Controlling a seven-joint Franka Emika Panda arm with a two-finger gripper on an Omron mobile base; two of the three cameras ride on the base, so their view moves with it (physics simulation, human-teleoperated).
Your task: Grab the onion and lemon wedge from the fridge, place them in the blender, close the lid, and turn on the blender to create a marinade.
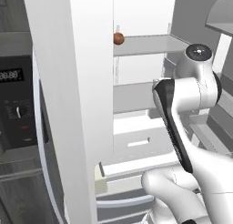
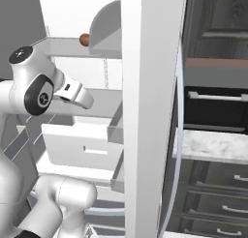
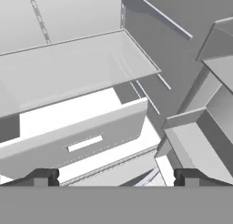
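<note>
A: What's biggest here?
B: The fridge (image 1: 91,82), open, with its thick white door edge standing upright through the middle of both base views. Inside are pale shelves and a pull-out drawer (image 3: 77,136) with a slot handle, drawn partway out.

A: And the arm?
B: The arm (image 1: 191,91) is bent in front of the open fridge, its elbow level with the middle shelf.

A: Anything beside the fridge?
B: A dark oven (image 1: 16,104) with a lit display on the left; on the right, dark cabinets and a pale stone tabletop (image 2: 213,145).

A: The tool?
B: The tool (image 3: 116,176) is released: its two dark tips stand wide apart at the bottom of the hand view, nothing between them. It points at the drawer and the shelf above it.

A: The onion?
B: The onion (image 1: 119,38) sits on the upper shelf, around the middle of its depth, well above the arm. In the right base view it lies just beside a grey domed piece (image 2: 104,29).
</note>
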